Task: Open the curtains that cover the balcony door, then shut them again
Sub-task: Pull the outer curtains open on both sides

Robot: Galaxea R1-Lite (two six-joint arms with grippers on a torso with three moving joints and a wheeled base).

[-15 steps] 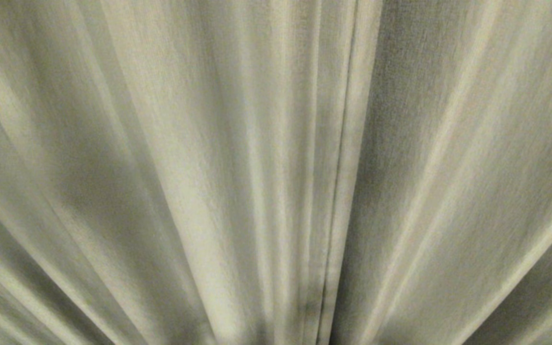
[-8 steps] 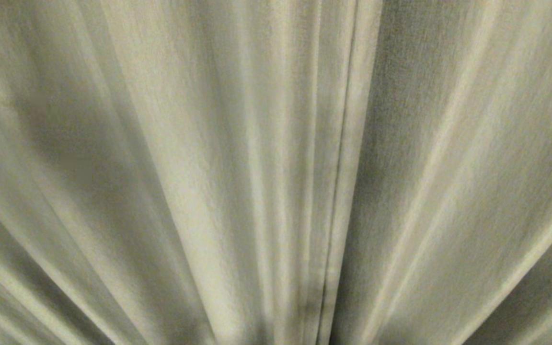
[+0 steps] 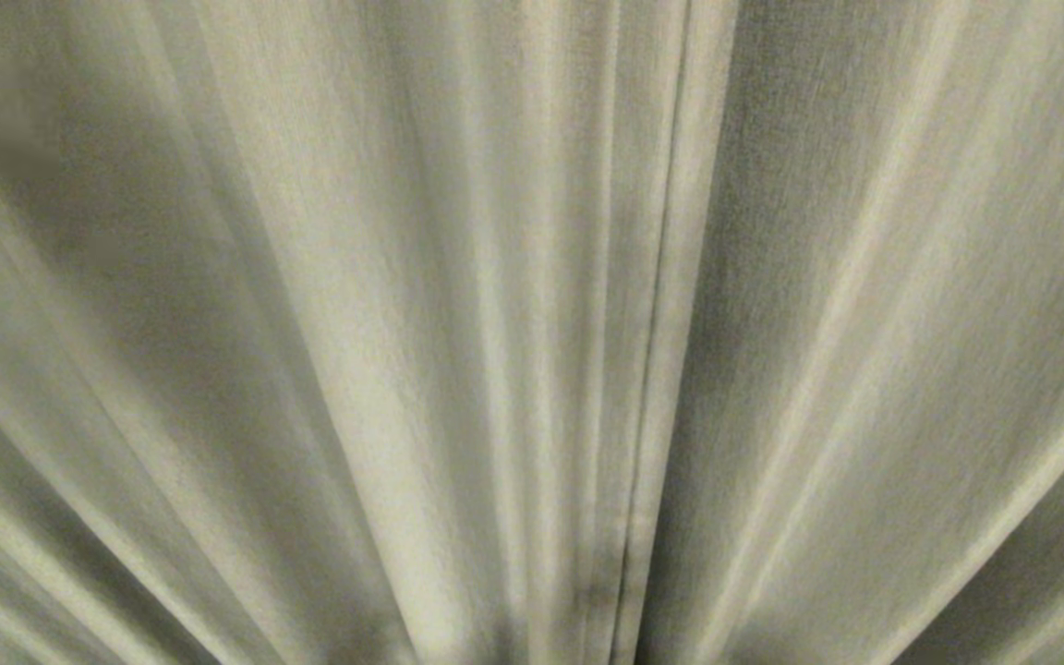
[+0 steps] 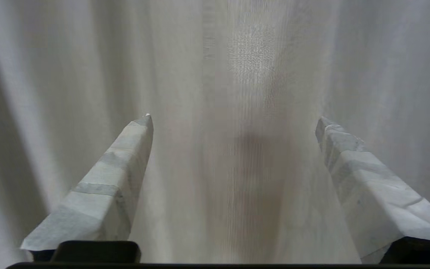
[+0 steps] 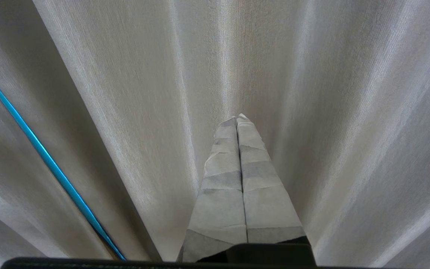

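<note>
curtains (image 3: 403,369) fill every view; left gripper (image 4: 233,119) spread wide, empty; right gripper (image 5: 237,119) clenched.

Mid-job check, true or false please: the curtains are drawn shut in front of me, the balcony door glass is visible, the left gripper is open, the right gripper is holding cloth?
1. The curtains fill the head view, hemmed edges meeting: true.
2. Balcony door glass is visible: false; only cloth shows.
3. The left gripper is open, nothing between its fingers: true.
4. The right gripper holds cloth: false; it is shut on nothing.
</note>
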